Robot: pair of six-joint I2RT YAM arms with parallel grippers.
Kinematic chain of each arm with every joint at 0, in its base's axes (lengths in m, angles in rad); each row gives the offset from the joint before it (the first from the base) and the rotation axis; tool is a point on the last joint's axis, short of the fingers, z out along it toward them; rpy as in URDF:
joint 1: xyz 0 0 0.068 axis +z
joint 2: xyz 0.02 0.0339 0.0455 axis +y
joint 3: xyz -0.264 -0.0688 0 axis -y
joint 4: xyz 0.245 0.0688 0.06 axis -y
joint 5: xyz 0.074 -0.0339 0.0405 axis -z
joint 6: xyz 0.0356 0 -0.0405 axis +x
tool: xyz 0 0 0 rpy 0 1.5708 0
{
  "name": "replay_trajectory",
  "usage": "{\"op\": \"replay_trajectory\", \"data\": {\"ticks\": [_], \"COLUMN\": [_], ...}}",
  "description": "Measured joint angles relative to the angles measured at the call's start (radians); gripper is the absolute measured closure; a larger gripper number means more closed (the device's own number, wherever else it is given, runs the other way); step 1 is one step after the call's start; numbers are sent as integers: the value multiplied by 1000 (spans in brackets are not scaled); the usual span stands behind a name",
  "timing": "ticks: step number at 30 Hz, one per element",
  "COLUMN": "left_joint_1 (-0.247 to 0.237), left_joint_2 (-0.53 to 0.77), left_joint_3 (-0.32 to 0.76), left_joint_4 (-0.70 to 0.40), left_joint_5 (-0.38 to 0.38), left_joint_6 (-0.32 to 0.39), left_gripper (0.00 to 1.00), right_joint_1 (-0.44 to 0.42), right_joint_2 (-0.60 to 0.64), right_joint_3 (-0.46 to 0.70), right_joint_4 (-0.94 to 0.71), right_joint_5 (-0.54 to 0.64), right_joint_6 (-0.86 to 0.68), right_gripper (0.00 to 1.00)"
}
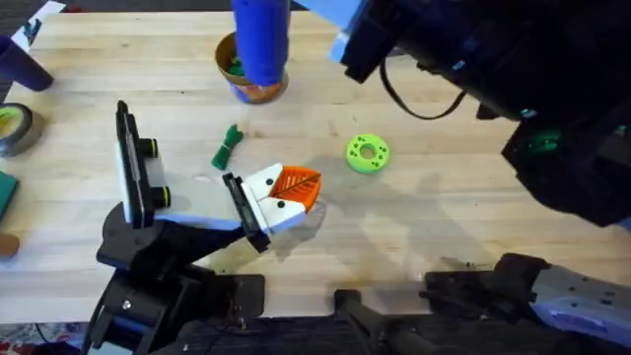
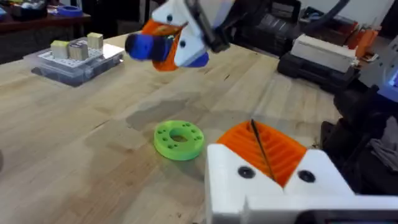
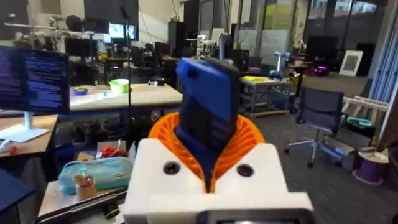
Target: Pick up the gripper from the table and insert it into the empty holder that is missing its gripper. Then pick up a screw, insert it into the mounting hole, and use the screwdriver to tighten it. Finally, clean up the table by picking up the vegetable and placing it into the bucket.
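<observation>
The right tool (image 3: 208,127) is clamped on the blue screwdriver (image 3: 205,93). In the right wrist view its 2 orange ribbed fingers (image 3: 165,134) are spread to either side of the blue body, above a white block with 2 dark holes. In the overhead view the screwdriver (image 1: 261,39) is held high and roughly level, and is seen large over the bucket (image 1: 258,93) at the far side of the desk (image 1: 444,227). Something green is seen inside the bucket near its rim. From the left wrist view the right tool (image 2: 180,34) is seen raised well above the desk, with the screwdriver (image 2: 144,45) in its grasp.

The left tool (image 1: 296,185) is held low over the middle of the desk. Its orange fingers (image 2: 283,149) are pressed together with only a dark seam between them, and nothing is seen held in them. Its white body is backed by a black plate.

The small dark-green vegetable (image 1: 227,148) lies on the desk between the bucket and the left tool, touching neither. A lime-green disc (image 1: 367,153) with holes lies flat just beyond the left tool's tips, apart from them. An upright black-and-white plate (image 1: 130,173) with black knobs stands at the left. A tape roll (image 1: 15,128) lies at the desk's left edge.
</observation>
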Motion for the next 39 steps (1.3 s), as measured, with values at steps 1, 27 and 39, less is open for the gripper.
{"op": "replay_trajectory", "data": {"ticks": [1, 27, 39], "left_joint_1": [0, 0, 0], "left_joint_2": [0, 0, 0], "left_joint_3": [0, 0, 0], "left_joint_4": [0, 0, 0], "left_joint_5": [0, 0, 0], "left_joint_6": [0, 0, 0], "left_gripper": [990, 990, 990], "right_joint_1": [-9, -380, -454], "right_joint_2": [-1, 184, 483], "right_joint_3": [1, 9, 9], "right_joint_4": [-22, -946, -956], "right_joint_5": [-9, 365, 429], "right_joint_6": [-3, -1084, -1242], "right_gripper": [976, 976, 976]}}
